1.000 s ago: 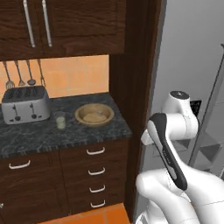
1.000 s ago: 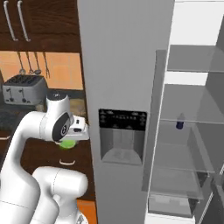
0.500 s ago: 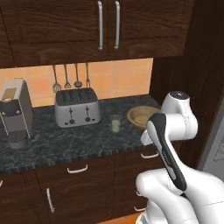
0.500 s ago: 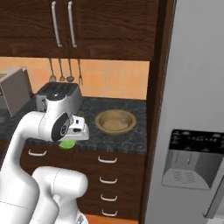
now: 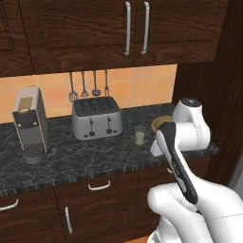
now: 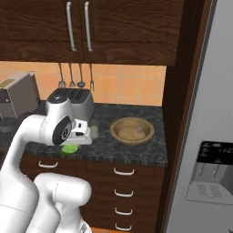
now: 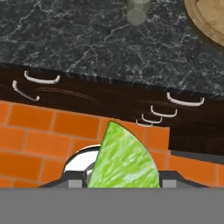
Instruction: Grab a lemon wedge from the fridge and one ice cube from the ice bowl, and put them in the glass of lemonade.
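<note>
With the gripper (image 7: pixel 120 181) closed partway on the lemon wedge (image 7: pixel 122 162), which fills the hand view at 6 o'clock, I judge it should carry level to the glass of lemonade (image 7: pixel 138 9) at 12 o'clock, centring over the rim before releasing.

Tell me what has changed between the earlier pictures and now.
The base drove left, away from the fridge, so the views now face the counter with toaster and coffee machine. Nothing was grasped or released: the end effector stays closed on the lemon wedge. The glass of lemonade and ice bowl kept their places.
</note>
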